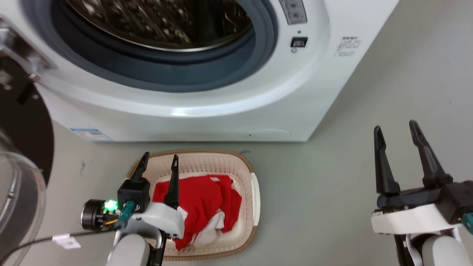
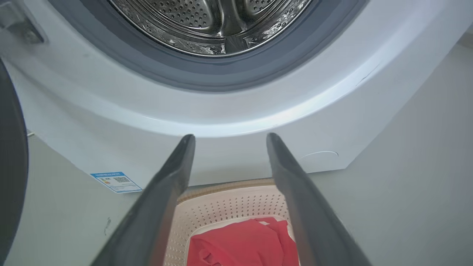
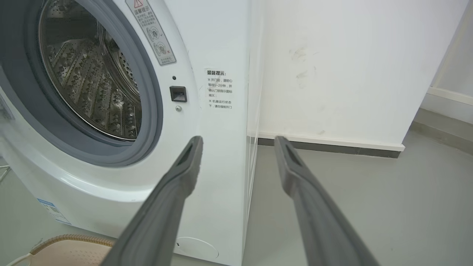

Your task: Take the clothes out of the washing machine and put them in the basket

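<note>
Clothes (image 1: 201,201) lie in the basket (image 1: 255,199) beside the washer (image 1: 221,99). The left end effector (image 1: 160,155) hovers open above them, and the right end effector (image 1: 395,125) is open and empty. A garment unseen deep in the drum (image 2: 214,22) could be missed.

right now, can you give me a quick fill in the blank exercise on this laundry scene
1. The clothes in the basket are ____ in colour.
2. The washing machine has its door standing ____.
3. The left gripper and the right gripper each hold ____.
Missing words: red; open; nothing.
</note>
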Controlling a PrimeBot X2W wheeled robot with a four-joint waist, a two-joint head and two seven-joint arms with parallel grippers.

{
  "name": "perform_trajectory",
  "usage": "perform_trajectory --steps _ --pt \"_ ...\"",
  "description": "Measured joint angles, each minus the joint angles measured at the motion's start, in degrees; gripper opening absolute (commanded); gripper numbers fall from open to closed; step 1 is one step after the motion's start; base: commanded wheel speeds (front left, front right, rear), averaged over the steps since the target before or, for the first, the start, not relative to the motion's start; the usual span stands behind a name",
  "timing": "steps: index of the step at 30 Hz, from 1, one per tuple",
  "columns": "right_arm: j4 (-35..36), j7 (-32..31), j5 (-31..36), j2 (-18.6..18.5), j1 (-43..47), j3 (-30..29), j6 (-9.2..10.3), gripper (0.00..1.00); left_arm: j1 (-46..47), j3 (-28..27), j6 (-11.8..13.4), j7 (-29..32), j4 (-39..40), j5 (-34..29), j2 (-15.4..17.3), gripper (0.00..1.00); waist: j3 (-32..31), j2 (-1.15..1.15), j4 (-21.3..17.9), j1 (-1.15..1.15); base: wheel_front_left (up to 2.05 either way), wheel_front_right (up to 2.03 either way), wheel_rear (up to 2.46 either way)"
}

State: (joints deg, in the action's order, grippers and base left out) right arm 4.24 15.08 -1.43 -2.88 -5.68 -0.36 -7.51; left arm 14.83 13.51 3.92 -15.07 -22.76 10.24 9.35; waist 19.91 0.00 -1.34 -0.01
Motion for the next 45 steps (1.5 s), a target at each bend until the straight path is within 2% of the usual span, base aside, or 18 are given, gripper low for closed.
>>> perform_trajectory --steps 9,16,27,45 --pt "-0.8 0.0 0.1 0.0 3.9 -0.7 0.0 1.0 -8.8 -5.8 0.7 0.0 12.7 -4.9 -3.1 1.0 -7.6 0.0 1.5 0.0 0.0 0.0 0.0" --pt "-1.2 0.0 -0.1 0.0 7.1 -1.1 0.0 1.0 -13.8 -8.5 0.6 0.0 18.4 -6.5 -4.6 1.0 -12.7 0.0 2.0 0.0 0.0 0.0 0.0" --pt "-1.4 0.0 -0.1 0.0 11.1 -2.6 0.0 1.0 -19.5 -11.2 -1.2 0.0 21.2 -7.0 -5.8 1.0 -18.5 0.0 2.3 0.0 0.0 0.0 0.0" --pt "-1.7 0.0 -1.1 0.0 12.7 -2.5 0.0 1.0 -21.3 -12.6 -2.4 0.0 21.1 -8.1 -6.3 1.0 -20.1 0.0 0.9 0.01 0.0 0.0 0.0"
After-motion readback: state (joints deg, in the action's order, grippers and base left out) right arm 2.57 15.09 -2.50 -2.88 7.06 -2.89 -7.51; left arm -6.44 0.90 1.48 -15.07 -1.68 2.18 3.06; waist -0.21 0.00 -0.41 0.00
